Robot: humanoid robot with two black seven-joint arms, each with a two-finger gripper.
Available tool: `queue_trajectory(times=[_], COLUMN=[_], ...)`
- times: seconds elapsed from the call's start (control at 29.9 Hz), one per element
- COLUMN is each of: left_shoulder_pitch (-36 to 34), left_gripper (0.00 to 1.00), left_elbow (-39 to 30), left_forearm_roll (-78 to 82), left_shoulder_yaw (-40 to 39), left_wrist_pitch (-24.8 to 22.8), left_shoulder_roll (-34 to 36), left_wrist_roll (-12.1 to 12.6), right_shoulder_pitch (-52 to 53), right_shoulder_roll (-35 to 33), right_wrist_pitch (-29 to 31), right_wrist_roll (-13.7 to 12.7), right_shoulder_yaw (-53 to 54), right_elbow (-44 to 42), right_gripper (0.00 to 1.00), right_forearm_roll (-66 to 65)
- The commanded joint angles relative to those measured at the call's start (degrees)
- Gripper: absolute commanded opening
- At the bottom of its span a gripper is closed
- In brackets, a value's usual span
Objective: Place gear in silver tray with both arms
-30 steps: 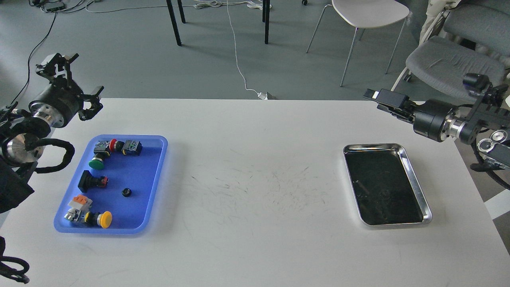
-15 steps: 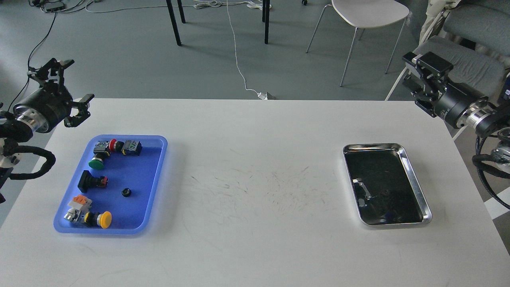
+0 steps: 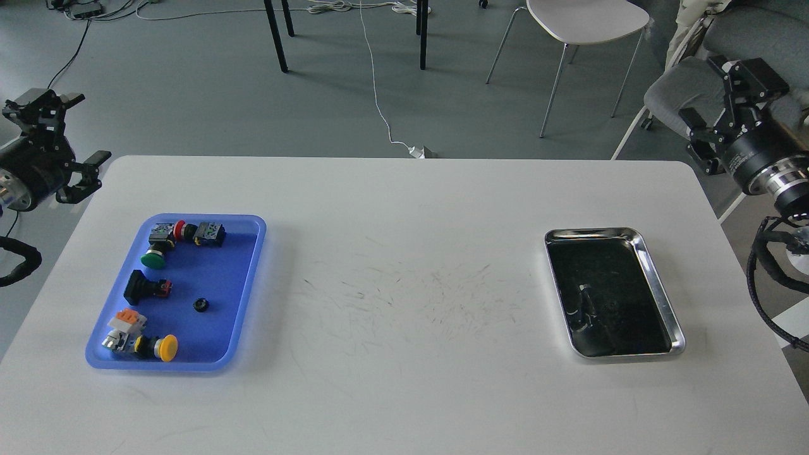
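On the tabletop (image 3: pixel 404 379) the small black gear (image 3: pixel 200 305) lies in the blue tray (image 3: pixel 249 284), well apart from the empty silver tray (image 3: pixel 660 291). Left tool (image 3: pixel 54 148) and right tool (image 3: pixel 727 110) stand wide, empty, off the sides. Picking is not begun; the left tool should descend over the gear.

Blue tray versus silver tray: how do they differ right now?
The blue plastic tray lies on the left side of the white table; the shiny silver metal tray lies on the right. The blue tray holds several parts: push-button switches with green, red and yellow caps and a small black gear. The silver tray holds none, its dark bottom showing only reflections. The blue is matte, the silver mirror-like. Both are rectangular, round-cornered and rimmed.
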Motion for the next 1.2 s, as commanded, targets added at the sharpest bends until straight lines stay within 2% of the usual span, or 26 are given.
queue_trajectory(times=[0.0, 0.13, 0.43, 0.67, 0.8, 0.87, 0.9, 0.97, 1.07, 1.17], left_shoulder_pitch=[-0.1, -0.3, -4.3, -5.2, -7.9, -8.0, -8.0, -7.7, -7.0, -6.7], left_gripper=[0.99, 0.99, 0.99, 0.99, 0.99, 0.99, 0.99, 0.99, 0.99, 0.99], left_elbow=[-0.1, -0.3, -5.3, -16.2, -16.5, -16.5, -16.5, -15.6, -20.0, -21.2], left_forearm_roll=[0.3, 3.3, 24.1, 31.4, 28.2, 26.0, 25.6, 24.9, 21.7, 21.1], left_shoulder_yaw=[0.1, 1.0, 0.8, 0.1, -1.2, -1.3, -1.1, -1.4, -1.1, -0.8], left_wrist_pitch=[0.0, 0.0, 0.0, 0.0, 0.0, 0.0, 0.0, 0.0, 0.0, 0.0], left_shoulder_roll=[-0.4, 0.2, 6.6, 13.1, 12.5, 11.6, 10.5, 9.2, 10.7, 11.3], left_wrist_roll=[-0.1, 0.1, 0.0, 0.1, 0.7, 0.2, 0.8, -0.1, -1.5, -2.2], right_shoulder_pitch=[-1.8, -3.5, -4.0, -4.5, -4.6, -4.6, -4.6, -4.6, -4.7, -5.2], right_shoulder_roll=[0.9, 3.5, 3.8, 4.9, 5.0, 5.0, 5.0, 5.0, 5.0, 5.0], right_wrist_pitch=[-3.1, -3.5, -3.4, -3.5, -4.0, -4.2, -4.2, -4.3, -4.3, -4.3], right_wrist_roll=[0.0, 0.0, 0.0, 0.0, 0.0, 0.0, 0.0, 0.0, 0.0, 0.0], right_shoulder_yaw=[3.2, 4.0, 3.8, 3.4, 3.4, 3.4, 3.4, 3.4, 3.4, 3.6], right_elbow=[0.0, 0.0, -0.6, -0.6, -0.6, -0.6, -0.6, -0.6, -0.6, -0.6], right_gripper=[0.93, 0.93, 0.93, 0.93, 0.93, 0.93, 0.93, 0.93, 0.93, 0.93], right_forearm_roll=[1.5, 1.5, 1.3, 1.1, 1.1, 1.1, 1.1, 1.1, 1.1, 1.1])
